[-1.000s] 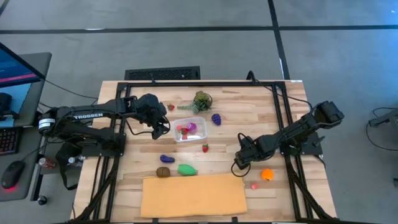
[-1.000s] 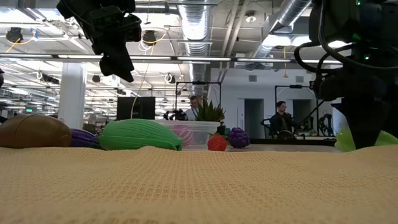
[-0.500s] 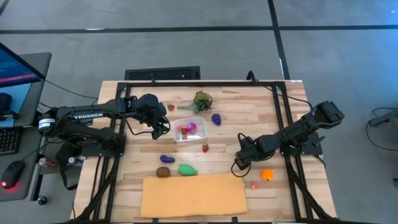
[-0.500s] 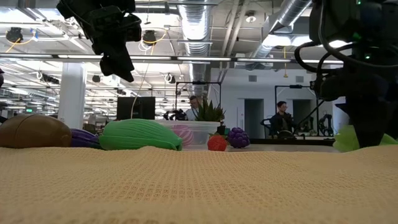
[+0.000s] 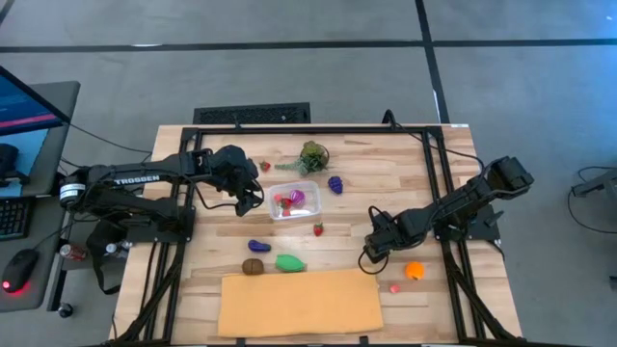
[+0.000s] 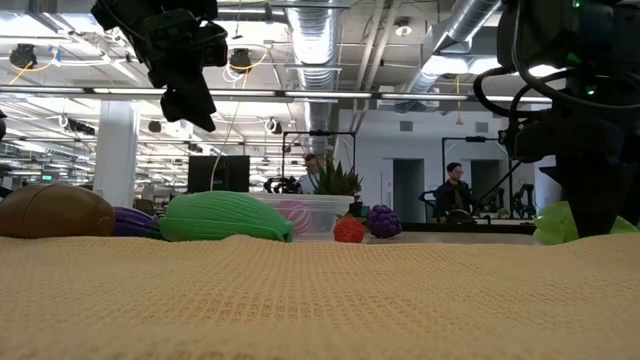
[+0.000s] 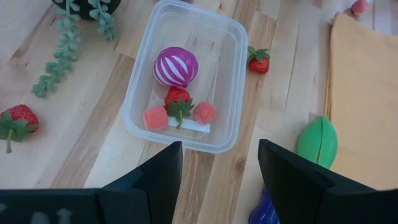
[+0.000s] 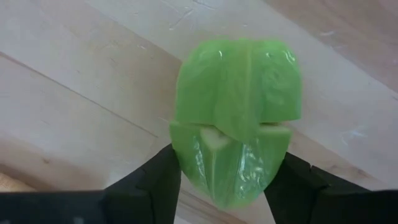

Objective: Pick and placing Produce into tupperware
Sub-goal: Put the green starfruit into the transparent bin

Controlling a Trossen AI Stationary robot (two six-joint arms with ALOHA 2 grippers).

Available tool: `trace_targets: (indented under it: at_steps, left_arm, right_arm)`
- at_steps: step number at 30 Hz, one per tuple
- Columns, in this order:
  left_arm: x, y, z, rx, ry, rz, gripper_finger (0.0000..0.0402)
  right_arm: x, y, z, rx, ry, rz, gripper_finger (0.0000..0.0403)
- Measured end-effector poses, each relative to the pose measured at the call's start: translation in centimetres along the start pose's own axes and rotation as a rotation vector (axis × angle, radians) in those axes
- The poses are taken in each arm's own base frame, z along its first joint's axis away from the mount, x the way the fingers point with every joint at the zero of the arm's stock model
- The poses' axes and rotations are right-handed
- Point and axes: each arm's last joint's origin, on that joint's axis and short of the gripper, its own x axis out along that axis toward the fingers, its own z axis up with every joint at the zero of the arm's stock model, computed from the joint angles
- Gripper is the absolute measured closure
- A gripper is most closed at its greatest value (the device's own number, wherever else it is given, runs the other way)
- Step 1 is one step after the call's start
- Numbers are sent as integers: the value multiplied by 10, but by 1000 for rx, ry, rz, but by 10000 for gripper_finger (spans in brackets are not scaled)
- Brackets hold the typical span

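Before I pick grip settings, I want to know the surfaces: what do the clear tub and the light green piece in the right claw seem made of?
The tub looks like thin clear plastic, glossy: the wood grain shows through its walls. The light green piece looks like smooth moulded plastic or rubbery vinyl, slightly translucent with soft highlights. How hard it is cannot be told. The right claw is closed on it.

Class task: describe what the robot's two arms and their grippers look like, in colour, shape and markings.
Both arms are black and jointed. The left arm carries white TROSSEN lettering and a silver ring near its base. The left gripper and right gripper each end in two flat dark fingers. Black cables trail beside the arms.
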Motion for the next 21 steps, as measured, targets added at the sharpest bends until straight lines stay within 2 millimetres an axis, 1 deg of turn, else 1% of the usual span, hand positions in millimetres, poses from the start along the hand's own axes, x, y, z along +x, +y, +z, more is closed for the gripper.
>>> trace_targets:
  at_steps: [2,8,11,21]
  left_arm:
    - [0,0,0,0,-1,0,201]
    - [0,0,0,0,-1,-1,201]
    - [0,0,0,0,-1,0,201]
    - [0,0,0,0,-1,0,201]
  right_arm:
    - [0,0,0,0,-1,0,214]
    - [0,0,1,5,-5,-2,176]
    - [0,-1,2,8,-19,-6,166]
    - [0,-3,3,10,-41,-30,168]
